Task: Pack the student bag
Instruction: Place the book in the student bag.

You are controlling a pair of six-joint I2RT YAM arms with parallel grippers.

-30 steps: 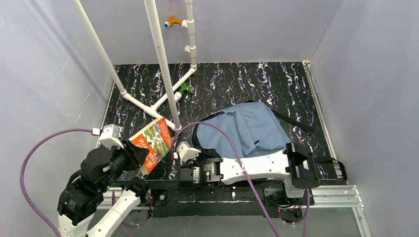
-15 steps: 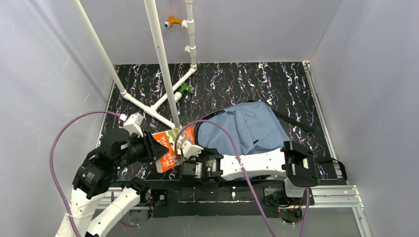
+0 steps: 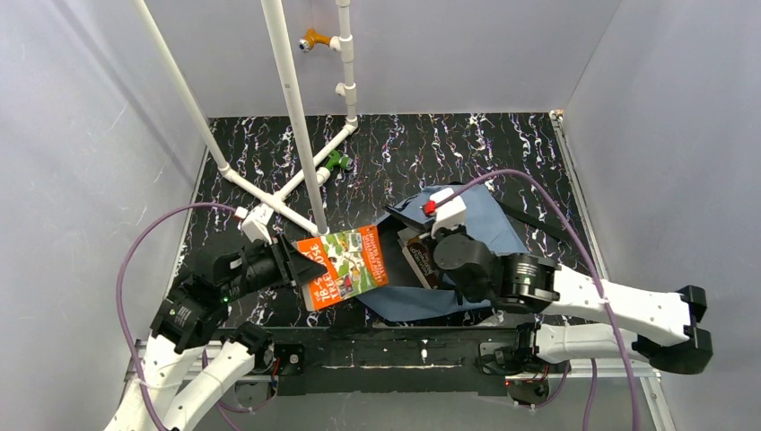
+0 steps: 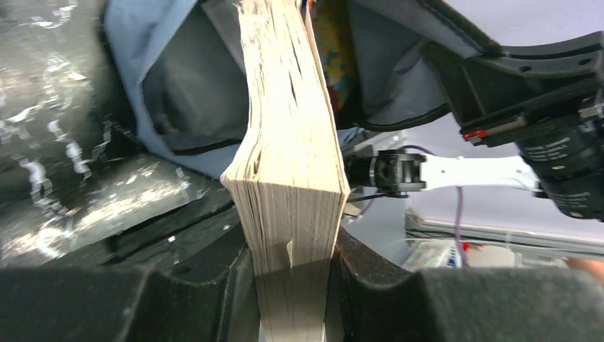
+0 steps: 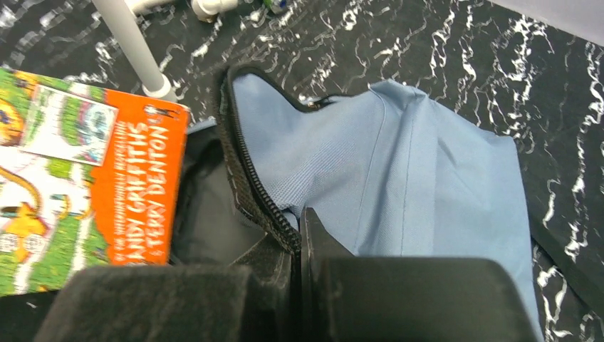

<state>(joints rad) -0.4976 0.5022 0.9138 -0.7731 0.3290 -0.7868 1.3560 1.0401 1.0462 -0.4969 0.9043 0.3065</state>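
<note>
The dusty-blue student bag (image 3: 480, 224) lies at mid table with its mouth held open toward the left; it also shows in the right wrist view (image 5: 399, 164). My left gripper (image 3: 292, 265) is shut on a thick orange-and-green book (image 3: 345, 263) and holds its far edge at the bag's mouth. In the left wrist view the book's page edge (image 4: 288, 164) points into the open bag (image 4: 181, 92). My right gripper (image 5: 299, 242) is shut on the bag's black zipper rim (image 5: 249, 178) and lifts it. Another book (image 3: 420, 259) lies inside the bag.
A white pipe frame (image 3: 296, 117) stands at the back left, with one pole foot just behind the book. A green clip (image 3: 336, 162) sits on a pipe. Black bag straps (image 3: 529, 220) trail to the right. Grey walls close in both sides.
My left gripper has carried the book rightward and turned it to the bag's mouth. My right arm has swung from lying across the front to over the bag and lifted its rim.
</note>
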